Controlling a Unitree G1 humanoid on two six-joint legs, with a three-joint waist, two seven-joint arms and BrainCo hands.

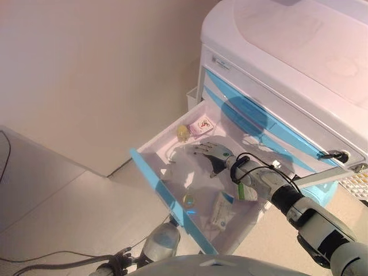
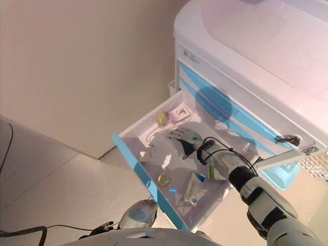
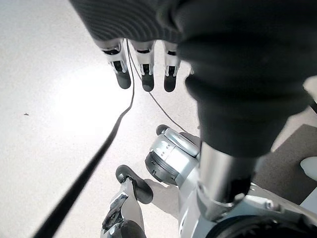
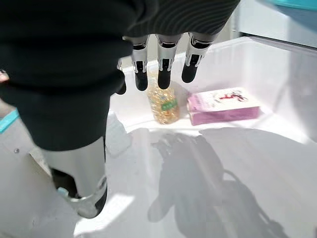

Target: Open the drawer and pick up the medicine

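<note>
The white drawer point(image 1: 150, 168) with a blue front stands pulled out of the white and blue cabinet point(image 1: 287, 75). At its far end lie a small yellow bottle point(image 1: 183, 133) point(image 4: 163, 104) and a pink box point(image 1: 203, 125) point(image 4: 224, 105). My right hand point(image 1: 213, 154) point(image 4: 163, 64) hovers inside the drawer, fingers straight, short of the bottle and holding nothing. Nearer the front lie a round amber item point(image 1: 188, 200), a white packet point(image 1: 221, 211) and a green and white box point(image 1: 246, 192). My left hand point(image 3: 143, 69) hangs open over the floor.
A beige wall point(image 1: 86, 75) rises to the left of the cabinet. A small white bin point(image 1: 191, 96) hangs on the cabinet's side. A white mesh basket point(image 1: 357, 185) shows at the right edge. Light floor point(image 1: 52, 195) lies in front of the drawer.
</note>
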